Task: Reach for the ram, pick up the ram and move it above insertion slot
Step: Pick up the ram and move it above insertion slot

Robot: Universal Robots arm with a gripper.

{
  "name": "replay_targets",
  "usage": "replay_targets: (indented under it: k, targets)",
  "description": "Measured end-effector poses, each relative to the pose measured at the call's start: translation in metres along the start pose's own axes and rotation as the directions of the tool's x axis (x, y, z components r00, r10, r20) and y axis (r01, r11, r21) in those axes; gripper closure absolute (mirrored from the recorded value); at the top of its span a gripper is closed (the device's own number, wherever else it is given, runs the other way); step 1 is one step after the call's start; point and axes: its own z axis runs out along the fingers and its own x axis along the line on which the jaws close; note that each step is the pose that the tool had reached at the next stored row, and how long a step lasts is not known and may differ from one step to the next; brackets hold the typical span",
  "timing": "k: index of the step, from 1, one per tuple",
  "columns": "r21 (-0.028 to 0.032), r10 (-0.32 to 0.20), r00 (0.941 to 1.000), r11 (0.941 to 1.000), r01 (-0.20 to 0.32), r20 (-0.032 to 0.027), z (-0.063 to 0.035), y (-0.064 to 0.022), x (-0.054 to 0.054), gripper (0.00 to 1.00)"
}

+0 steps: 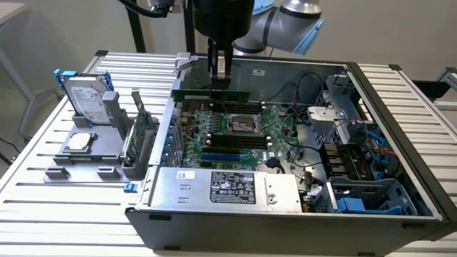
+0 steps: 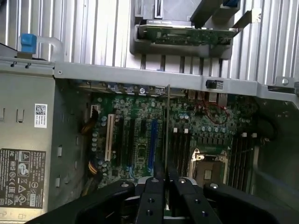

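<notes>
Gripping the ram (image 1: 211, 95), a long thin green circuit-board stick with dark chips, my black two-fingered gripper (image 1: 220, 80) has its jaws drawn narrow on the stick's upper edge. I hold it level above the green motherboard (image 1: 228, 134) of the open dark-grey computer case (image 1: 286, 219), over the board's far part, apart from the black memory slots (image 1: 236, 142) below. In the wrist view my fingertips (image 2: 154, 186) pinch the stick edge-on (image 2: 167, 130), so it runs as a thin line across the board. Going from the exterior view's left: a silver-labelled hard drive with blue rails (image 1: 85, 99) stands in a grey holder (image 1: 89, 152), next a shorter green expansion card (image 1: 139, 131) stands upright, then the case with its silver power supply (image 1: 221, 187), all on the ribbed metal table (image 1: 64, 214).
</notes>
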Motion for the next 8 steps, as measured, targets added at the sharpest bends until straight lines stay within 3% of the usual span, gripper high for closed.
replay_targets:
  k: [8]
  targets:
    - [-0.0001, 0.0, 1.0, 1.0, 0.0, -0.0033, 0.0036, -0.0189, -0.027, 0.86]
